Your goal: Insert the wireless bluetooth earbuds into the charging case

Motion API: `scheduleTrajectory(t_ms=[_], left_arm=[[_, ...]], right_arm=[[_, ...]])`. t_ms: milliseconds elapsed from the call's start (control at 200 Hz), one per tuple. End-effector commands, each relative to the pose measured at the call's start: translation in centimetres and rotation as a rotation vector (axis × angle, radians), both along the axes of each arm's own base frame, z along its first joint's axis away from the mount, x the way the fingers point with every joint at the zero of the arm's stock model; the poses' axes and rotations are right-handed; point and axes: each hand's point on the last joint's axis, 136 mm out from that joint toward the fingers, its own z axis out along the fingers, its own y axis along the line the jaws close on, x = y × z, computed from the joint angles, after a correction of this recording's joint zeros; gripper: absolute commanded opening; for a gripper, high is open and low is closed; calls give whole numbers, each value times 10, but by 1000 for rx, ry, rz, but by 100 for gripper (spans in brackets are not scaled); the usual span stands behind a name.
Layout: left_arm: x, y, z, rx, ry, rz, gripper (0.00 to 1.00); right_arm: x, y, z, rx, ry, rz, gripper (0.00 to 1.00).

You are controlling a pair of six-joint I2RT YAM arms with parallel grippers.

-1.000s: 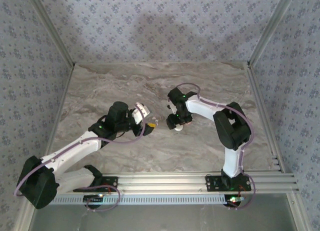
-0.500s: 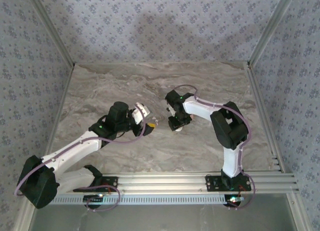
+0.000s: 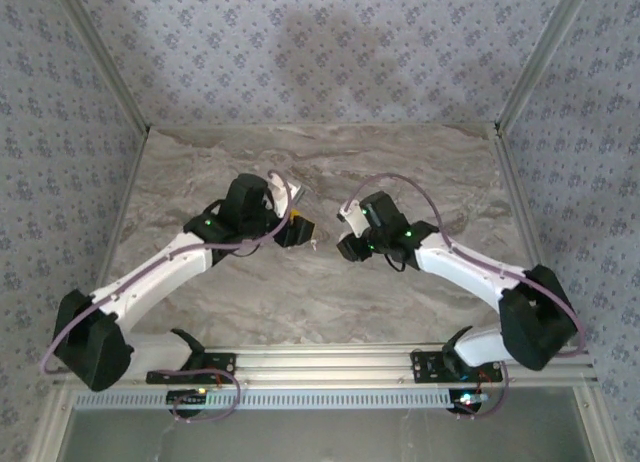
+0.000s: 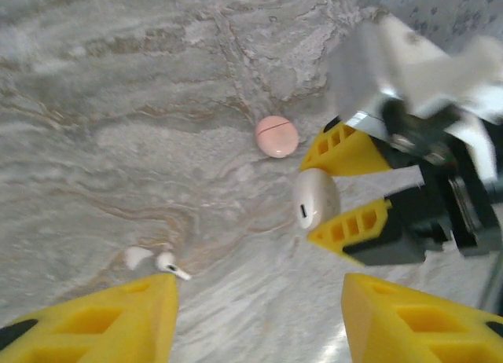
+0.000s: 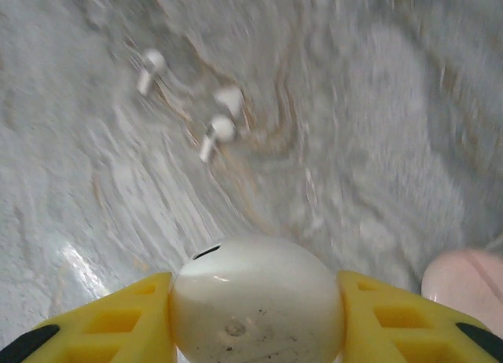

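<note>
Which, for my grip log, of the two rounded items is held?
The glossy cream oval case, clamped in the right gripper; the pink round disc lies loose.

Soft, even light from above; top view slightly dim, faint broad shadow on back wall (image 3: 330, 42) beyond charging case (image 5: 257, 300). Right wrist: table (image 5: 377, 143) beyond case motion-smeared, glare patch left of case. Left wrist: heavy blur upper-right of case.

Legible text, labels, brands, numbers, signs: none, whether on the white case (image 5: 257, 300), the pink disc (image 4: 277, 136) or the desk (image 3: 420, 152).
</note>
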Motion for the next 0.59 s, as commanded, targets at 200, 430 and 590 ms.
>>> scheduleTrajectory(t_ms=[200, 430, 590], left_arm=[[-13, -17, 5, -135, 327, 62, 51], [-26, -33, 7, -159, 391, -17, 51], [-34, -43, 9, -153, 398, -69, 51]], right_arm=[[-18, 26, 61, 185, -373, 233, 38], [-32, 33, 78, 193, -464, 300, 38], [-35, 37, 84, 191, -482, 316, 38]])
